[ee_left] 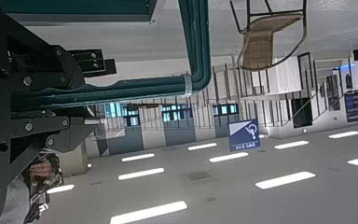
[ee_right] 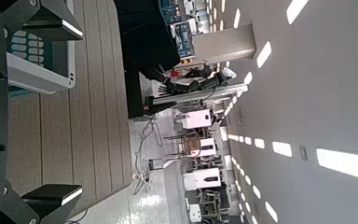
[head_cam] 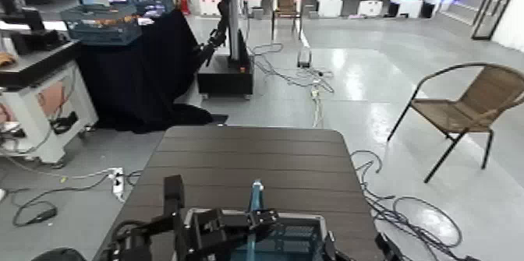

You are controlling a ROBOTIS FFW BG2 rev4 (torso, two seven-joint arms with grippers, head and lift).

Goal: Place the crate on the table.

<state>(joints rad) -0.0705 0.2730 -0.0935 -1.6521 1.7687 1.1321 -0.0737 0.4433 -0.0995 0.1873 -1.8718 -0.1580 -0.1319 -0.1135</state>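
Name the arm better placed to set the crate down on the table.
Left. The left end effector sits at the light-blue centre handle of the blue-grey slatted plastic crate, above the dark brown plank-topped table. The right end effector is open, beside the crate.

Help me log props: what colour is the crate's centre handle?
Light blue handle, clearest in the head view.
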